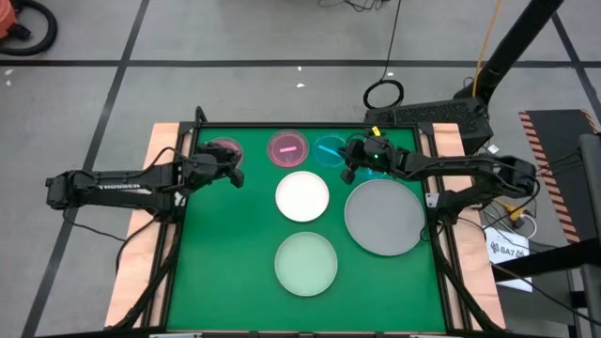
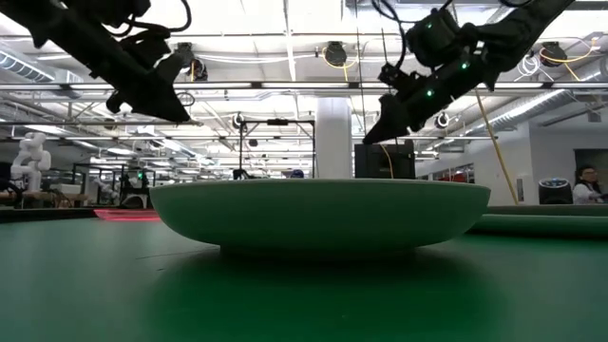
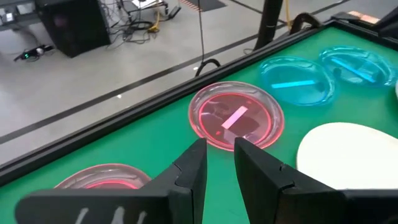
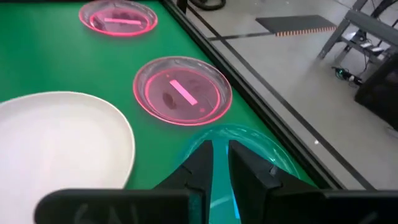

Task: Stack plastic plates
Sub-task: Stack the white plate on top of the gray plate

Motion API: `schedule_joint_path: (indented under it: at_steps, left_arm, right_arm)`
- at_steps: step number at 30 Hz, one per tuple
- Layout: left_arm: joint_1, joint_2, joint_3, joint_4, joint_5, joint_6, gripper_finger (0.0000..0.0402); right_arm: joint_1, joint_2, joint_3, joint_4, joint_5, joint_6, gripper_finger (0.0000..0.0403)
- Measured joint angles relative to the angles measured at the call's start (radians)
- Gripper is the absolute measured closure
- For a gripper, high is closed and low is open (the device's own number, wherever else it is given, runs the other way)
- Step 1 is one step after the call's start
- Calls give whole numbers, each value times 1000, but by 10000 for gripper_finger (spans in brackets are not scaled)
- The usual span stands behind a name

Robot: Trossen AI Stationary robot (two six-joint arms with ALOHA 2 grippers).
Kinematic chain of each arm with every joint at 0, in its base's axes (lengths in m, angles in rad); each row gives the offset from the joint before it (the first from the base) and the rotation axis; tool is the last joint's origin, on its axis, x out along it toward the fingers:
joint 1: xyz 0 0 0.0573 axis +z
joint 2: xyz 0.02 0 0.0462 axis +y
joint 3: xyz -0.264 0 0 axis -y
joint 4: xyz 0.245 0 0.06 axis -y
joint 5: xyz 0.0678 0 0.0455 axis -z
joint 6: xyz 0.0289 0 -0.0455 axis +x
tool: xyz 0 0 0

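Seven plates lie flat on the green mat. Two pink plates and two blue plates form a row by the far edge. In front of them lie the white plate, the grey plate and the pale green plate. My left gripper hovers beside the left pink plate, its fingers a narrow gap apart. My right gripper hangs raised over the right blue plate, fingers slightly apart. That plate's far part is hidden by the gripper.
A black frame edges the mat's far side, close behind the small plates. The pale green plate fills the low view's foreground. Bare mat lies at the near left. A person sits far off in the room.
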Motion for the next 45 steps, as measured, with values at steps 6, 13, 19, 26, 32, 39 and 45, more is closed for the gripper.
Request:
schedule_joint_path:
  at_steps: [6,13,19,26,32,39,45]
  left_arm:
    - [30,13,0,-11,0,-2,314]
    - [86,83,0,33,1,-4,314]
    - [79,149,0,171,93,-19,314]
    - [15,213,0,277,144,-28,314]
    - [-47,244,0,298,145,-18,314]
    - [-74,243,0,299,140,65,314]
    - [-66,235,0,296,136,182,314]
  right_arm:
    - [-26,62,0,33,0,-2,355]
    - [-50,6,-1,33,-1,-59,355]
    - [-39,-124,-1,32,-58,-41,355]
    - [2,-171,-1,-2,-227,157,355]
    - [104,-104,-1,37,-237,275,355]
    - [179,41,67,74,-155,363,355]
    - [188,177,278,-225,-120,441,355]
